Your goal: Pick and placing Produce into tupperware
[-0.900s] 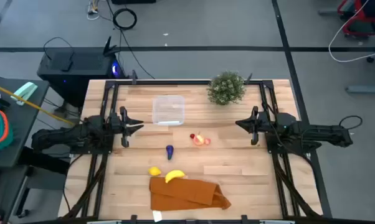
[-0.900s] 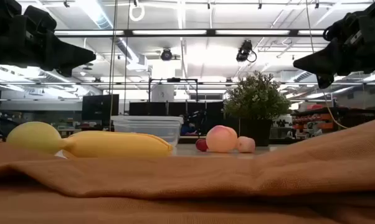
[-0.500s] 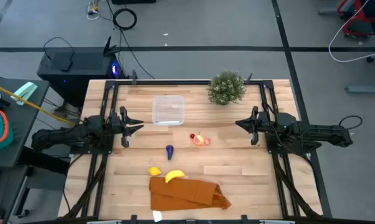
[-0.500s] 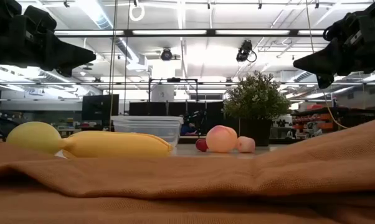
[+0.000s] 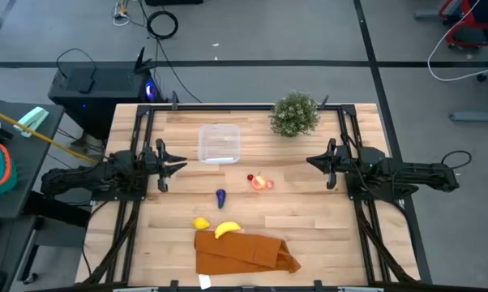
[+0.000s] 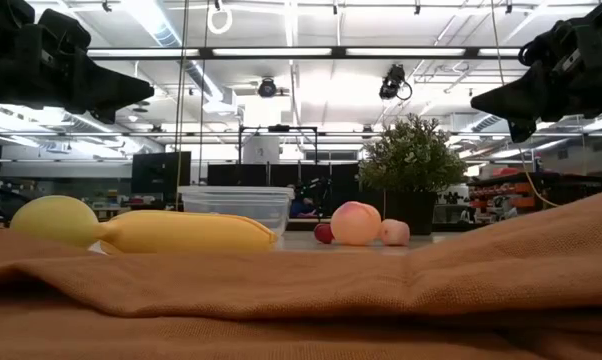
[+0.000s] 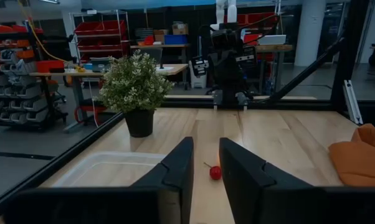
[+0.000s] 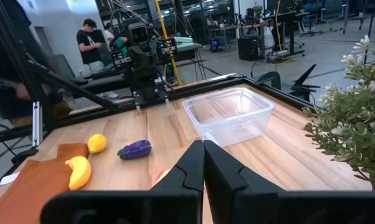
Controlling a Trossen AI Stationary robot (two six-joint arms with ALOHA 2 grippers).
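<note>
Wooden surface [image 5: 309, 219] holds light, rigid banana [image 5: 227, 229]; grip its middle. Left tool [image 5: 177, 165] slightly apart, right tool [image 5: 312, 161] together, both empty.

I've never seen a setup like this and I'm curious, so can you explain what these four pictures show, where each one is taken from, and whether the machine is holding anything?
This is a robot with two dark arms at a wooden table. One picture looks straight down, one looks level across the tabletop, and two come from cameras on the wrists. The left gripper is slightly open and the right gripper is shut; both hover at the sides, holding nothing. On the table lie a clear tupperware, a potted plant, a red-peach fruit with a tiny red piece beside it, a purple piece, a lemon, a banana and an orange-brown cloth. The tupperware looks empty.
</note>
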